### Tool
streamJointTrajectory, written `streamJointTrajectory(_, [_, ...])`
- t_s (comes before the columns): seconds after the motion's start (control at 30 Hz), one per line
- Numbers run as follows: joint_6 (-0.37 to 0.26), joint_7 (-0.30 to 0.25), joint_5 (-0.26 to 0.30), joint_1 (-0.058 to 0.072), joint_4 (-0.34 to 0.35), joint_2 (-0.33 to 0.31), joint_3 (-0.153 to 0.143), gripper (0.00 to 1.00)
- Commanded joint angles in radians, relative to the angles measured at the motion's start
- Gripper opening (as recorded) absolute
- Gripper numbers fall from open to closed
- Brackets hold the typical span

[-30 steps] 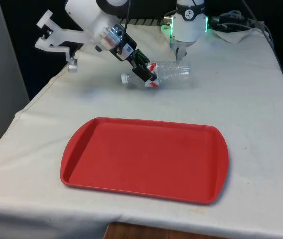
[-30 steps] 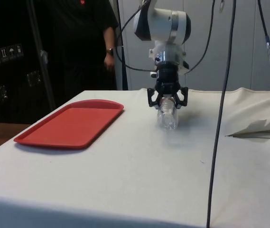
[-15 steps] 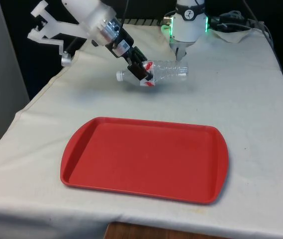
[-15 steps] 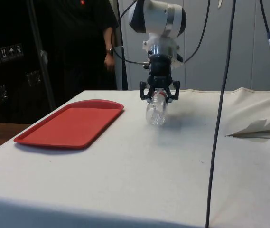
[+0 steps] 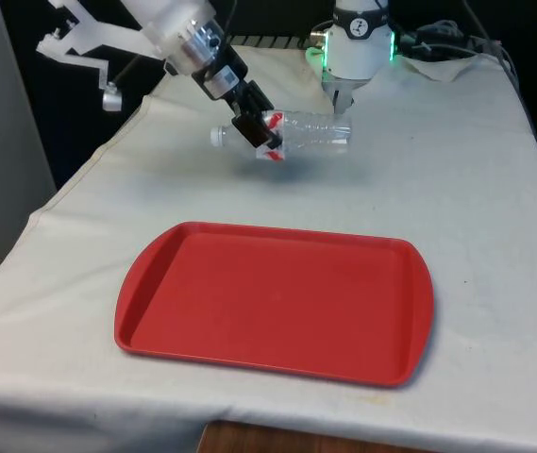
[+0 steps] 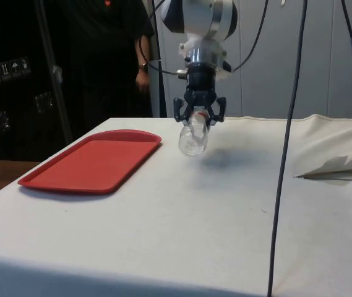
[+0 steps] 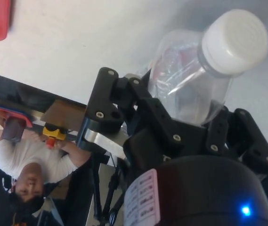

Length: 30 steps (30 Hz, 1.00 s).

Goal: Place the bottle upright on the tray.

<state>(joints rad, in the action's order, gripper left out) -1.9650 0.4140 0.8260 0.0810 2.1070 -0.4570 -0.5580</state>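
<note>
Nearby, person behind tray

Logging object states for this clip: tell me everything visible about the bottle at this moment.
The bottle is clear plastic, seemingly empty, with a white screw cap and a red-and-white label near its neck end. It lies roughly horizontal in the air, lifted clear of the white cloth, cap toward the front view's left. The end effector is shut on it near the neck, the black fingers pressing either side. Nothing else touches it. It hangs beyond the red tray, not over it.
</note>
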Motion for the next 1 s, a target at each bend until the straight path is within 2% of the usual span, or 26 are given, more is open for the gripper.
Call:
streamJointTrajectory(0.0, [-0.011,0.017,-0.007,0.007,-0.001,0.006,-0.005,0.14])
streamJointTrajectory(0.23, [-0.017,0.063,-0.018,0.012,-0.032,0.012,-0.005,0.14])
streamJointTrajectory(0.27, [-0.005,0.047,-0.01,0.004,-0.03,0.006,0.0,0.14])
streamJointTrajectory(0.3, [-0.018,0.069,-0.019,0.013,-0.035,0.012,-0.005,0.14])
streamJointTrajectory(0.47, [-0.026,0.108,-0.029,0.017,-0.062,0.016,-0.004,0.14])
streamJointTrajectory(0.5, [-0.016,0.093,-0.023,0.01,-0.06,0.011,0.0,0.14])
streamJointTrajectory(0.53, [-0.027,0.114,-0.031,0.018,-0.066,0.016,-0.004,0.14])
streamJointTrajectory(0.73, [-0.033,0.157,-0.043,0.023,-0.1,0.016,-0.004,0.14])
streamJointTrajectory(0.77, [-0.033,0.163,-0.045,0.023,-0.104,0.016,-0.004,0.14])
streamJointTrajectory(0.8, [-0.022,0.15,-0.039,0.016,-0.104,0.012,0.0,0.14])
streamJointTrajectory(0.83, [-0.034,0.17,-0.047,0.025,-0.109,0.015,-0.003,0.14])
streamJointTrajectory(0.97, [-0.041,0.202,-0.056,0.031,-0.133,0.014,-0.001,0.14])
